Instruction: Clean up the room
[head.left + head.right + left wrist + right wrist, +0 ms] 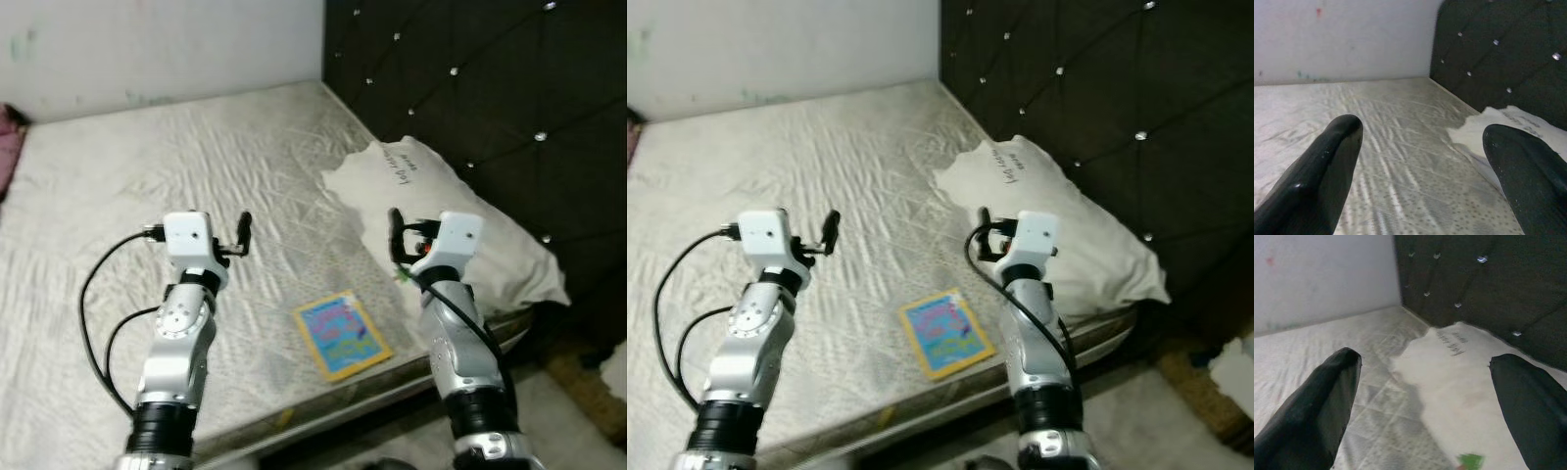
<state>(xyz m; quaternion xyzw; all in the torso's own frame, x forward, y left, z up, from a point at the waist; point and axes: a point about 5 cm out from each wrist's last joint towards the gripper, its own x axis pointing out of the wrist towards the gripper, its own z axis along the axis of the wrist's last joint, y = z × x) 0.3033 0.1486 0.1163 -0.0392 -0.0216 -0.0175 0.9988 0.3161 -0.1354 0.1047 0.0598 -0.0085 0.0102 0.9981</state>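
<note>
A colourful blue and yellow book point(341, 335) lies flat on the bare mattress point(147, 176), near its front edge. A white pillow point(460, 196) with dark writing rests at the right against the headboard. My left gripper point(243, 233) is raised over the middle of the mattress, left of the book, open and empty; its black fingers point(1327, 166) stand wide apart. My right gripper point(396, 237) hovers over the pillow's near edge, right of the book, also open and empty, with fingers point(1317, 396) spread. A small green scrap point(1469, 461) lies on the pillow just under it.
A dark tufted headboard point(490, 69) with shiny studs stands along the right side. A white wall point(147, 39) runs behind the bed. Something pink point(8, 147) lies at the mattress's far left edge. Floor with a brown patch point(578, 382) shows at the bottom right.
</note>
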